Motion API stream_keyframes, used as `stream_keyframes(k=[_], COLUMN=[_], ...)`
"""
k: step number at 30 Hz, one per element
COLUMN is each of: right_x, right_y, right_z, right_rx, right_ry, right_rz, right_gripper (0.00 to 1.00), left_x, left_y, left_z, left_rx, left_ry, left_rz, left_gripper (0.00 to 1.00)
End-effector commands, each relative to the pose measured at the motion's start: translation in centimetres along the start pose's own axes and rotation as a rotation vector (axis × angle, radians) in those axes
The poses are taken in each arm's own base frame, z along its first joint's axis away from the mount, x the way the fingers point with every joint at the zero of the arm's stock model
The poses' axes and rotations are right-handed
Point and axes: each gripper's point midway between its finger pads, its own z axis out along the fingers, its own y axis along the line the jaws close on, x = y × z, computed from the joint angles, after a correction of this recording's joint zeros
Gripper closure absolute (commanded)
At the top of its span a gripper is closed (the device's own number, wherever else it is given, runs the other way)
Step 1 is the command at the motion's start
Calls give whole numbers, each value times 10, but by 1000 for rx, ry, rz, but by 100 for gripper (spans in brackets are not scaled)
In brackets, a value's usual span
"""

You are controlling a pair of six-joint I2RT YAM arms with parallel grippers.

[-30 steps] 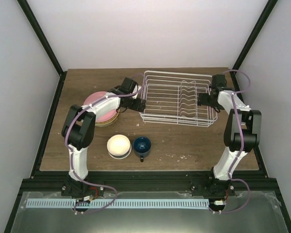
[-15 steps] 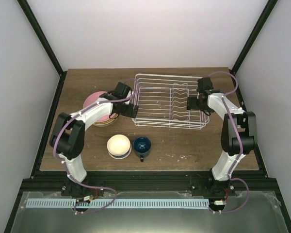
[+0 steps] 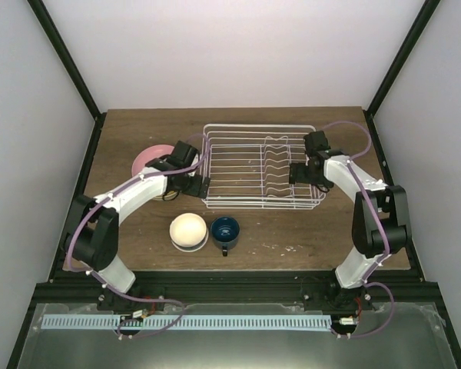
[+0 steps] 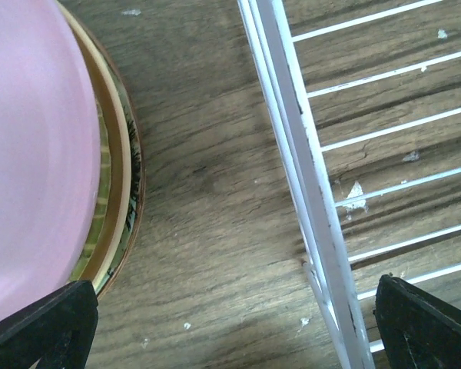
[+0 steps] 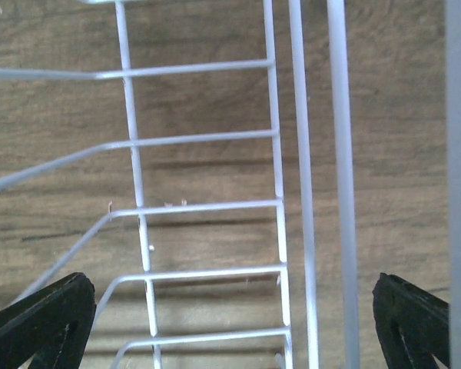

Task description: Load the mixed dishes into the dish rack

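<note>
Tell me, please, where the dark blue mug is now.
In the top view, the dark blue mug stands immediately right of the cream bowl, in front of the dish rack.

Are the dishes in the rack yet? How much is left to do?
Done: nothing yet. The dish rack has no dishes in it.
In hand: the left gripper and right gripper, both open, sit at the rack's two ends with its wires between their fingers, holding no dish.
Left: the pink plate stacked on a tan plate, the cream bowl and the dark blue mug, all on the table.
</note>
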Motion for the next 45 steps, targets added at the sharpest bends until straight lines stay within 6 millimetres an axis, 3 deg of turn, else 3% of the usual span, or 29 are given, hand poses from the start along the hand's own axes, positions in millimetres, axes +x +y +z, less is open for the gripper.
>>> stream_keyframes(k=[1, 7, 12, 15, 22, 27, 30, 34, 39, 42, 45], right_x=[14, -8, -33, -53, -121, -137, -135, -125, -129, -133, -134], right_y=[1, -3, -6, -9, -13, -3, 9, 10, 9, 14, 23], right_z=[-8, -34, -59, -76, -141, -150, -141, -131, -146, -154, -154], right_rx=[5, 29, 57, 79, 117, 80, 23, 23, 26, -1, -49], right_ry=[36, -25, -92, -151, -427, -447, -402, -353, -404, -434, -426], right_rz=[23, 29, 22, 12, -5, -24, -30, -42, -52, -63, -84], right_gripper=[0, 0, 0, 0, 0, 0, 0, 0, 0, 0, 0], left_x=[15, -6, -42, -73, -143, -165, -160, -134, -97, -76, -67], left_y=[8, 16, 37, 57, 98, 101, 124, 183, 238, 255, 257], left_z=[-5, -19, -45, -67, -137, -164, -169, -159, -133, -112, -95], left_rx=[-29, -63, -116, -191, -449, -281, -165, -222, -229, -260, -251], left_ry=[32, -28, -133, -219, -419, -525, -526, -433, -354, -287, -260], left_rz=[-14, -25, -68, -113, -157, -193, -287, -384, -559, -594, -608], left_gripper=[0, 0, 0, 0, 0, 0, 0, 0, 1, 3, 3])
